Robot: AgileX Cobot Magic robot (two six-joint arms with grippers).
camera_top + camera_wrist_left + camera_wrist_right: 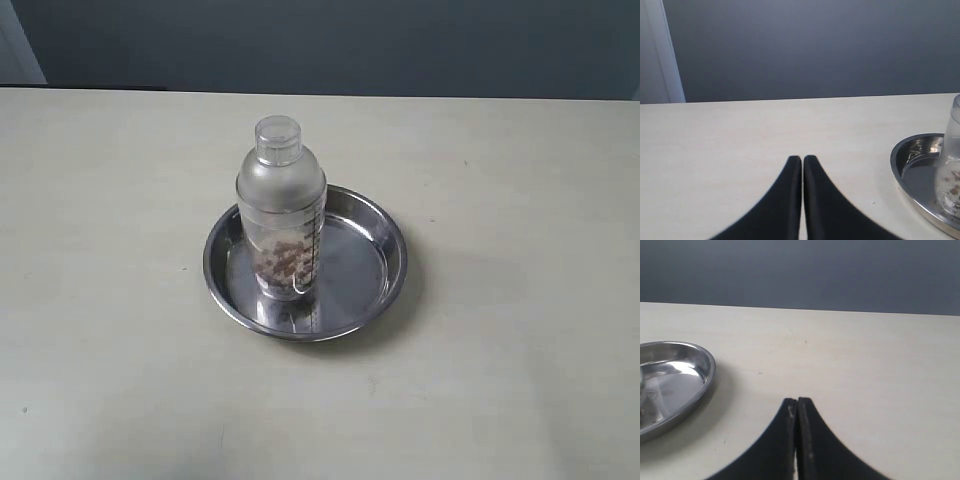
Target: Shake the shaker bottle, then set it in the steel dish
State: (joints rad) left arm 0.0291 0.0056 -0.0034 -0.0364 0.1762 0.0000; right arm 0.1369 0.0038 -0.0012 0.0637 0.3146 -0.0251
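Closest to each wrist camera we see a pair of black jaws. Left jaws are clenched, tips pressed together along a hairline seam and gripping no object, and they hang over the pale desk. Right jaws are in the same clenched condition over the same desk. Beyond the left jaws and well apart from them, the steel dish rests on the desk with the shaker bottle standing inside it. The right wrist view shows the dish rim, also well apart from the right jaws.

In the exterior view we find the bottle upright on the flat bottom of the dish, left of the dish centre. Its clear cap is on top, brownish bits lie in its lower part, and measuring marks run down its side. A grey-blue wall stands behind the desk.
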